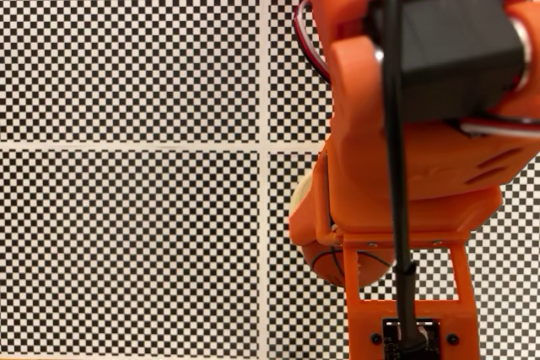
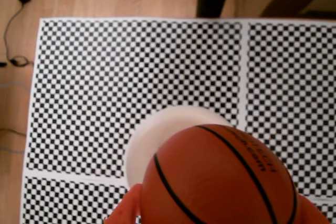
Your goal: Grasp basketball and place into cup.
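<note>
My gripper [image 2: 210, 219] clenches the basketball [image 2: 218, 177]; the cup [image 2: 157, 137] peeks out at its 10 o'clock. Off-centre release risks rim bounce.

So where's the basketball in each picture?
Fixed view: the basketball peeks out low and right of the middle, mostly hidden under the orange arm.
Wrist view: the basketball fills the bottom middle, very close to the camera, in front of the white cup.
Shared landmark: the checkered mat with its white lines shows in both views.
</note>
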You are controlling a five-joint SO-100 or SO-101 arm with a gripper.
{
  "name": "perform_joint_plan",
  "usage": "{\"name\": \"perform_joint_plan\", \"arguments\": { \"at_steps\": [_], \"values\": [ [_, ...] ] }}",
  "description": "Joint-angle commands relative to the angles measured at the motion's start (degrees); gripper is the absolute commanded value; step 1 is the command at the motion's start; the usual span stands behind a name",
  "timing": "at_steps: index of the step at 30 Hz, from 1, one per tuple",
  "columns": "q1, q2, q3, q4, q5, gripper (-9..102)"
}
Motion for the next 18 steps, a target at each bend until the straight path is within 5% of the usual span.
{"name": "perform_joint_plan", "arguments": {
  "at_steps": [1,18],
  "values": [
    [-0.3,0.3,-3.2,-0.4,0.3,36],
    [-0.7,-0.6,-4.2,0.3,1.0,39]
  ]
}}
